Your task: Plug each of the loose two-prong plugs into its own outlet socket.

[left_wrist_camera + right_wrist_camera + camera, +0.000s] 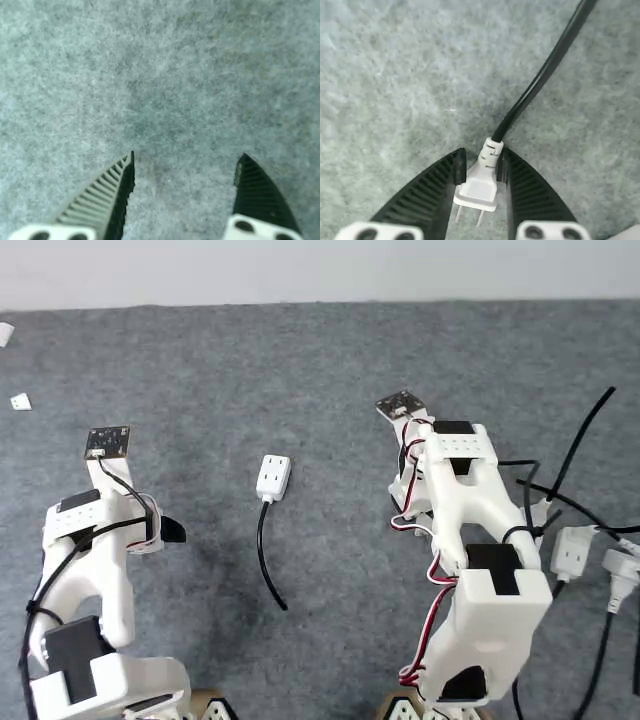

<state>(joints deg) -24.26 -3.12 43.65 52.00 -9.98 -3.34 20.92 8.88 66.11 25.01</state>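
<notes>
We see 1 white two-prong plug (pixel 479 187) lying between the 2 black ribbed fingers (pixel 435 185) of the right gripper (pixel 481 151). Its 2 prongs point back toward the wrist, and its black cord (pixel 545 75) runs away from the fingertips over the grey carpet (pixel 385 75).

In the high view, 1 white outlet socket (pixel 273 476) lies flat on the carpet between the 2 arms, with a short black lead (pixel 268 560) curling from its near end. A 2nd white socket block (pixel 572 550) lies just beside the right arm (pixel 470 510), on its outer side. Next to that block, at the table's edge, lies another white plug (pixel 620 578) among several black cables (pixel 575 455).

The left gripper (pixel 187 160) is spread wide and holds nothing, with plain carpet under its 2 fingers (pixel 112 185). We see the left arm (pixel 90 560) well apart from the middle socket. 2 small white scraps (pixel 20 401) lie near the far left corner.
</notes>
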